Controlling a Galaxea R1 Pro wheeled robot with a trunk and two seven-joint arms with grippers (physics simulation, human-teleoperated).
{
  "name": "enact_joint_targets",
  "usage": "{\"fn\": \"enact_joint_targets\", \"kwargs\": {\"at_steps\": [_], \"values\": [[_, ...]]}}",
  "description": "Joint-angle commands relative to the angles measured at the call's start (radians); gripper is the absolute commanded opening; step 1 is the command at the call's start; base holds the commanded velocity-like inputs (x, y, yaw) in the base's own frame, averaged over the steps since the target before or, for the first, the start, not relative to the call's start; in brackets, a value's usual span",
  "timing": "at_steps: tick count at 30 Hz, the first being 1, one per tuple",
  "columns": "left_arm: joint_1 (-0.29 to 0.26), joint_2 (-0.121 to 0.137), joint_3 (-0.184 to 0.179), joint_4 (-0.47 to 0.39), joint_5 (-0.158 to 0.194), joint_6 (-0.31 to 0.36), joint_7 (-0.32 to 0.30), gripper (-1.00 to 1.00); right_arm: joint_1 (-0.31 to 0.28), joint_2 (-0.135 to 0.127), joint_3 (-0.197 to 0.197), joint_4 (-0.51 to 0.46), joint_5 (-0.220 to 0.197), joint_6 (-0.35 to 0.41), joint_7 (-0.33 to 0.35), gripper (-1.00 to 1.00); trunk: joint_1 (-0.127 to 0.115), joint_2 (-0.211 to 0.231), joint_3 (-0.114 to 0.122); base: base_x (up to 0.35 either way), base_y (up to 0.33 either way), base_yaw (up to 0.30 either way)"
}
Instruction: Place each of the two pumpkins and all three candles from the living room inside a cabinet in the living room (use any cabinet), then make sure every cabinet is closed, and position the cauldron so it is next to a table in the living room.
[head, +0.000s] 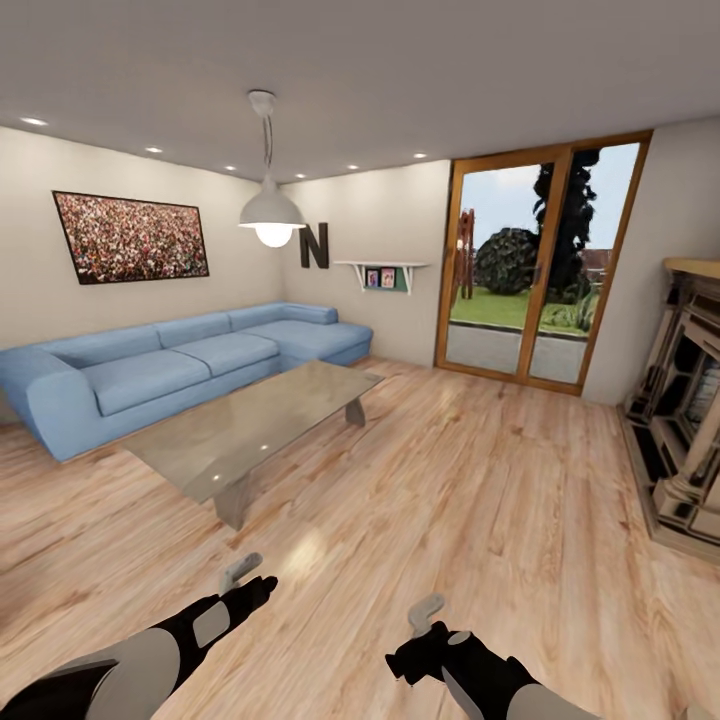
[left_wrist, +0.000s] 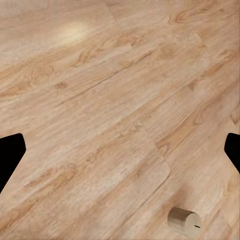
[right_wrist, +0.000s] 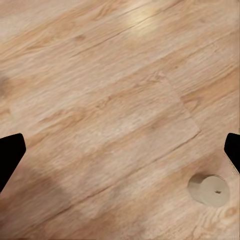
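A: Both tools hang low over the wooden floor (head: 470, 500); the left tool (head: 243, 578) and right tool (head: 428, 622) each have fingers spread wide apart, gripping nothing.

B: And the task's things?

A: 1 candle (left_wrist: 185, 221) lies on the floor beneath the tools. The glossy surface (head: 255, 425) stands ahead, beyond the left tool, beside a blue sofa (head: 170, 365).
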Motion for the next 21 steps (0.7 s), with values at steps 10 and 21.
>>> {"fn": "enact_joint_targets", "kwargs": {"at_steps": [10, 21], "values": [[-0.001, 0.000, 0.008, 0.001, 0.003, 0.003, -0.004, 1.00, -0.001, -0.001, 0.005, -0.002, -0.008, 0.005, -0.001, 1.00, 0.000, -0.001, 0.000, 0.284, -0.122, 0.013], [-0.001, 0.000, 0.008, 0.002, 0.003, 0.003, -0.004, 1.00, -0.001, -0.001, 0.005, -0.002, -0.008, 0.005, 0.001, 1.00, 0.000, -0.001, 0.000, 0.047, -0.022, 0.220]]}}
